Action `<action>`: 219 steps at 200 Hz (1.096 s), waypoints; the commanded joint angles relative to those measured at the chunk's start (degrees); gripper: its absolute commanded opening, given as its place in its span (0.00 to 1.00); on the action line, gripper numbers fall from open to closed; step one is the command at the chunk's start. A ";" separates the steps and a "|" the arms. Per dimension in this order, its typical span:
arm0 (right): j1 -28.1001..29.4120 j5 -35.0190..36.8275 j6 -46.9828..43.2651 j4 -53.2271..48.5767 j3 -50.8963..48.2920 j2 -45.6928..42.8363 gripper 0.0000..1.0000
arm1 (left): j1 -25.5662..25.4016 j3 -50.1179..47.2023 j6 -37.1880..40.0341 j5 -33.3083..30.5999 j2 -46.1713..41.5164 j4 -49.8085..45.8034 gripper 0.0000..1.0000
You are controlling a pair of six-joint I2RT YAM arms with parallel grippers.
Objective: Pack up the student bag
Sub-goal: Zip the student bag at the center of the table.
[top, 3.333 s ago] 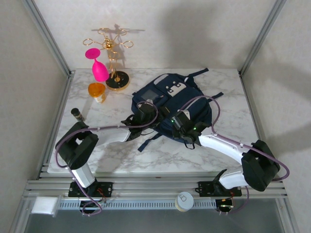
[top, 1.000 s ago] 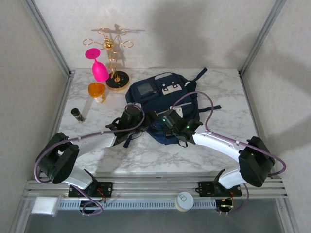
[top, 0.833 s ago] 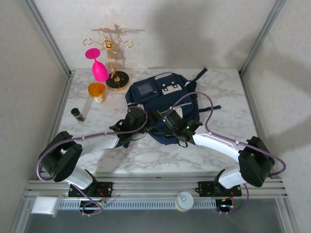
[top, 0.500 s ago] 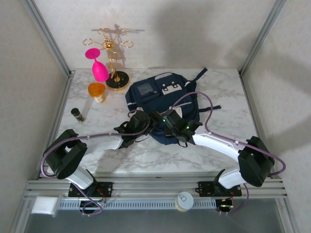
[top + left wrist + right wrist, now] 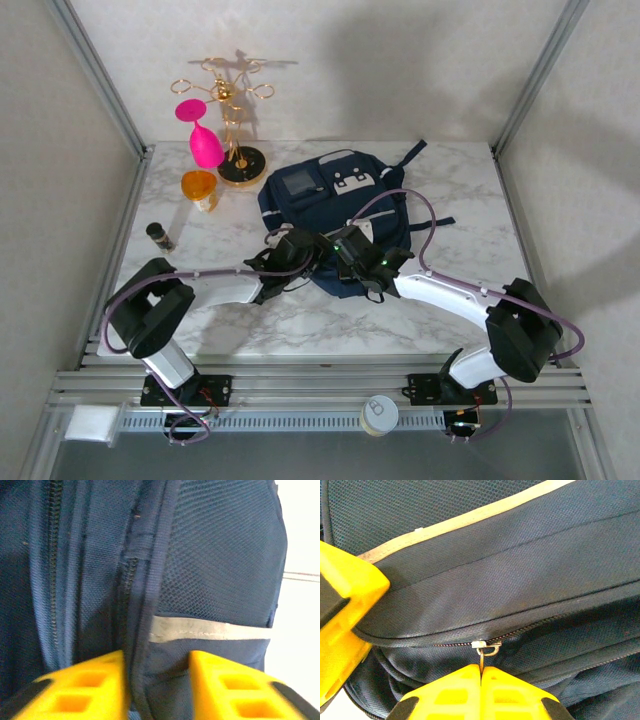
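The student bag (image 5: 340,200) lies flat in the middle of the table (image 5: 450,300), and both hands meet at its lower edge in the top view. The step in hand looks like opening a zipper. The right hand (image 5: 481,670) is clenched on the thin metal zipper pull (image 5: 485,650), and the left hand (image 5: 156,665) sits astride a seam fold (image 5: 137,630) beside the zipper track. Its fingers stand apart with fabric between them, and whether they already pinch it cannot be told. To do this well, the left hand should probably take a firm bite of the fabric close to the slider. The right hand can then draw the pull along the line of the teeth, not upward, so that the bag neither lifts nor bunches. The right wrist view gives the pull, the slider and one yellow finger of the left hand at its left edge. The left wrist view gives the mesh panel and pale trim stripe (image 5: 210,630). Only the top view places the bag on the table.
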 commanded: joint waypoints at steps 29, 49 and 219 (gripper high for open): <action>-2.04 3.03 -0.58 -3.94 0.58 -0.52 0.00 | 1.49 0.54 3.43 -4.46 -1.99 -3.64 0.00; -2.58 4.44 -0.76 -6.87 0.84 -1.69 0.00 | 3.58 -1.31 7.15 -4.11 -4.99 -6.74 0.00; -6.93 4.94 -13.35 -2.34 2.49 -1.43 0.00 | 22.96 1.33 40.36 16.75 -16.53 -17.24 0.25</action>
